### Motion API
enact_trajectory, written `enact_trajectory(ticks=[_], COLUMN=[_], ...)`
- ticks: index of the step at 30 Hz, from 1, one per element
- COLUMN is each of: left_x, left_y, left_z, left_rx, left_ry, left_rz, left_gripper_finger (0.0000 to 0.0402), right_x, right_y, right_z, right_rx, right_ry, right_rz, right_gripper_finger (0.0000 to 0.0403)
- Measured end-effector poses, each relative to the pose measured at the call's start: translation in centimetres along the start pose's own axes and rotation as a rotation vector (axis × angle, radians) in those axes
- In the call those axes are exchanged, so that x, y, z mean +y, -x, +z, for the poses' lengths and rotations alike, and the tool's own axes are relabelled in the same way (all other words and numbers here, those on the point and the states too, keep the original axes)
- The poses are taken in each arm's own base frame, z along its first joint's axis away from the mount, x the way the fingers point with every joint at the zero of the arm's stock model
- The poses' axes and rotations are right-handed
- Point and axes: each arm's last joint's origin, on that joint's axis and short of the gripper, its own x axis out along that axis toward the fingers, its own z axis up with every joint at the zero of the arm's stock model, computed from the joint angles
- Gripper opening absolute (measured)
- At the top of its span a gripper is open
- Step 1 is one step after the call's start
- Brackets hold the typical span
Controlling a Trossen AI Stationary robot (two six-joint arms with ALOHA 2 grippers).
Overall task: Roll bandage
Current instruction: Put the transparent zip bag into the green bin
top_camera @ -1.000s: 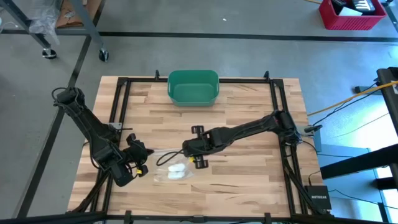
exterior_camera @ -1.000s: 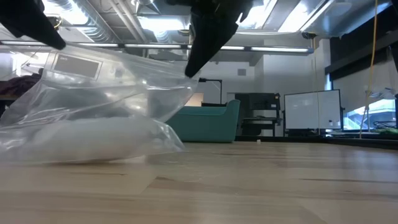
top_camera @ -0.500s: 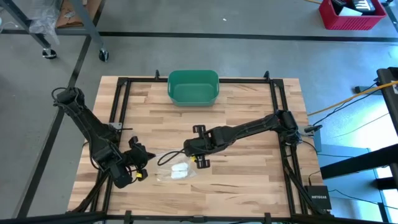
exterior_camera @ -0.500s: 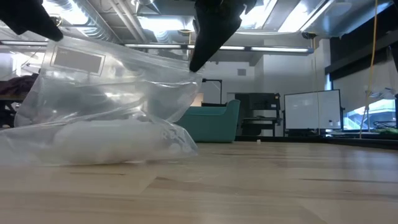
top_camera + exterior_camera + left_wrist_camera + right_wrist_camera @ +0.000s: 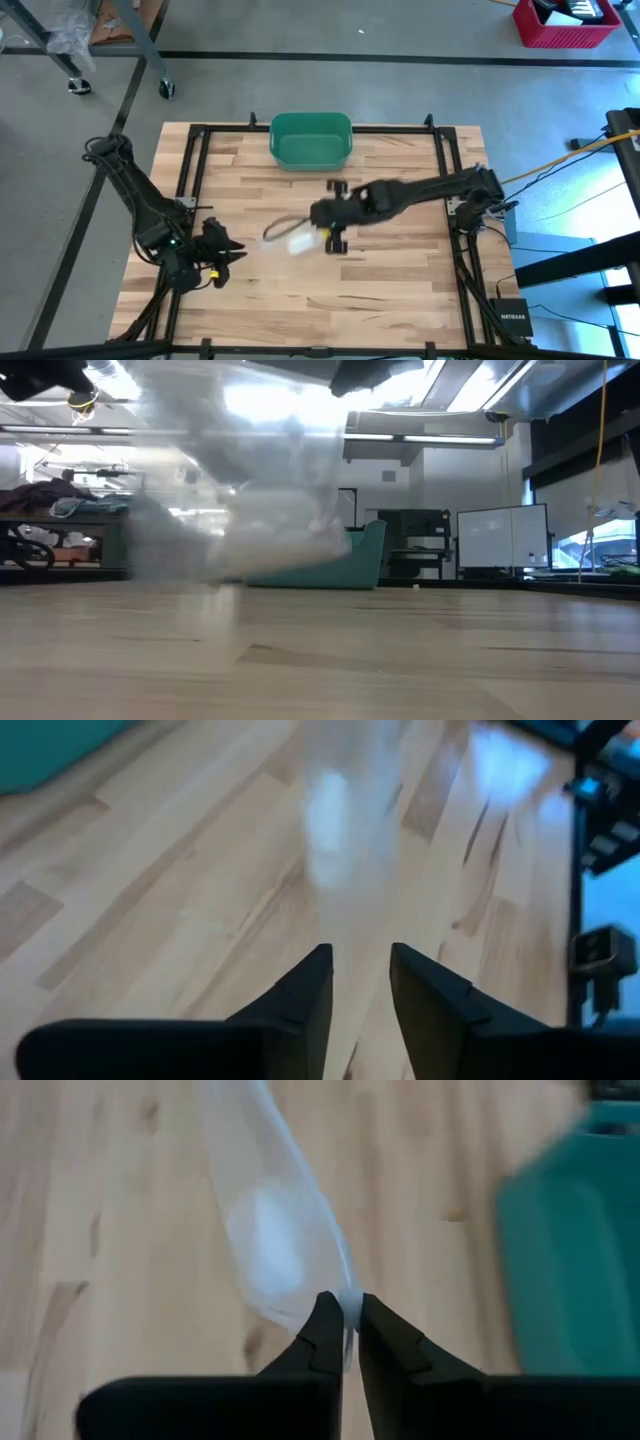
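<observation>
Wooden slat table (image 5: 400,290) bordered by a dark frame, standing on a grey concrete floor (image 5: 300,30); a red crate (image 5: 565,22) lies far right. A green bin (image 5: 311,140) sits at the table's far edge, centre. The right gripper (image 5: 322,222), mid-table, is clenched on the rim of a clear plastic bag (image 5: 290,238) holding white bandage, which hangs lifted off the wood. The left gripper (image 5: 232,254), near the left edge, stands parted and released, apart from the bag. The near and right parts of the tabletop are bare planks.
</observation>
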Motion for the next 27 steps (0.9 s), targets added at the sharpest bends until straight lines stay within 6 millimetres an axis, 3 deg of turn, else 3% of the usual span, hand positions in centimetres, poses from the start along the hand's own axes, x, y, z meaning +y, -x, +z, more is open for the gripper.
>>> enact_trajectory(ticks=[5,13,20,27], left_x=[-0.3,-1.0,-1.0,-1.0], left_y=[0.6,0.1,0.1,0.1], left_z=[-0.6,-1.7,-1.7,-1.7], left_rx=[-0.059,-0.045,-0.043,-0.042], left_ry=[0.018,0.000,0.002,-0.007], left_rz=[-0.010,0.002,0.000,0.000], left_gripper_finger=[0.0097,0.0098,0.0098,0.0098], right_x=[-4.6,-13.6,-20.7,-23.2], right_y=[3.3,6.3,6.0,3.0], right_z=[0.0,-1.0,-3.8,-5.3], right_rx=[-0.077,-0.175,-0.146,-0.252], right_ry=[-0.151,-0.458,-0.788,-1.048], right_rz=[-0.074,-0.284,-0.431,-0.421], right_gripper_finger=[0.0018,0.0019,0.0026,0.0025])
